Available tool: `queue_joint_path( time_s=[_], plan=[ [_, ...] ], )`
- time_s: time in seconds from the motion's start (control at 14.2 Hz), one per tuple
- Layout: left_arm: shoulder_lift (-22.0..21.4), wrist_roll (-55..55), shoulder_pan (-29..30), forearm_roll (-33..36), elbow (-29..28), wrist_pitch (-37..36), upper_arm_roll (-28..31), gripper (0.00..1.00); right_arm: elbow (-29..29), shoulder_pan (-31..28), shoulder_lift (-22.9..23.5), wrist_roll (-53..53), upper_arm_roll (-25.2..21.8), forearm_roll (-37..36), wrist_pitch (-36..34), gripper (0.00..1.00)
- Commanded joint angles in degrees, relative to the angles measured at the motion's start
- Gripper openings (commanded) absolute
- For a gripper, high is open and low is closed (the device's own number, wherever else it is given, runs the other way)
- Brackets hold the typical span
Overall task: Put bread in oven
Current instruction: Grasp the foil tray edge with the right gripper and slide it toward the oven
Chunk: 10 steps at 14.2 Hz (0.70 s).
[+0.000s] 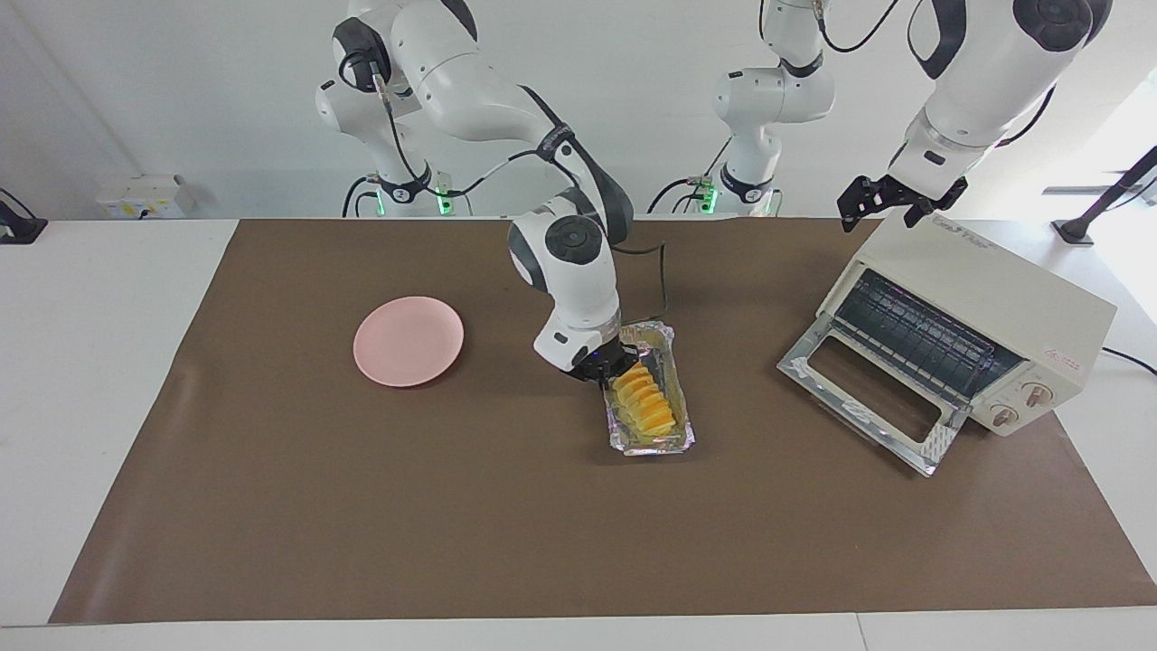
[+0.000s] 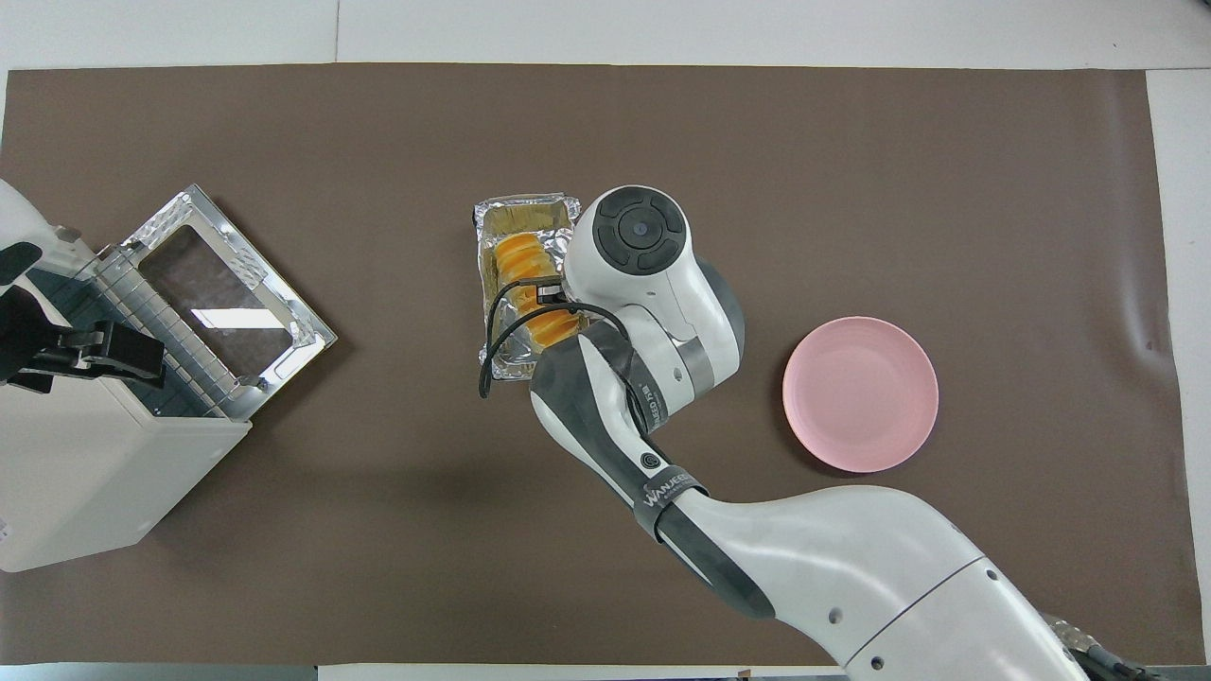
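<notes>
The bread, a ridged yellow-orange loaf, lies in a crinkled foil tray around the middle of the brown mat. My right gripper is shut on the tray's rim at the long side facing the plate; in the overhead view the arm's wrist hides it. The cream oven stands at the left arm's end with its glass door dropped open and the rack showing. My left gripper hangs open over the oven's top edge and waits.
A round pink plate lies on the mat toward the right arm's end. The right arm's elbow and forearm stretch over the mat between the plate and the tray. The oven's cable trails off the table's end.
</notes>
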Motion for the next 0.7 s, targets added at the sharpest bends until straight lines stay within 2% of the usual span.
queue_joint_path(
  time_s=[0.0,0.14,0.21,0.35,0.63],
  plan=[
    [-0.88,0.30,0.59,-0.68,-0.65,0.72,-0.29,1.00,-7.81,0.34,-3.90,0.78,-0.26,-1.00,5.30,0.00],
    [-0.88,0.30,0.59,-0.68,-0.65,0.72,-0.29,1.00,-8.44,0.34,-4.17,0.96,-0.26,-1.00,5.06,0.00],
    [-0.88,0.30,0.59,-0.68,-0.65,0.72,-0.29,1.00,-8.36,0.42,-4.26,1.31,-0.26,-1.00,5.06,0.99],
    [-0.97,0.30,0.59,-0.68,-0.65,0.72,-0.29,1.00,-6.96,0.43,-4.17,2.27,-0.26,-0.65,2.35,1.00],
    [-0.88,0.30,0.68,-0.68,-0.65,0.72,-0.29,1.00,2.44,-1.06,-5.31,4.92,-0.79,-0.39,-11.96,1.00]
  ],
)
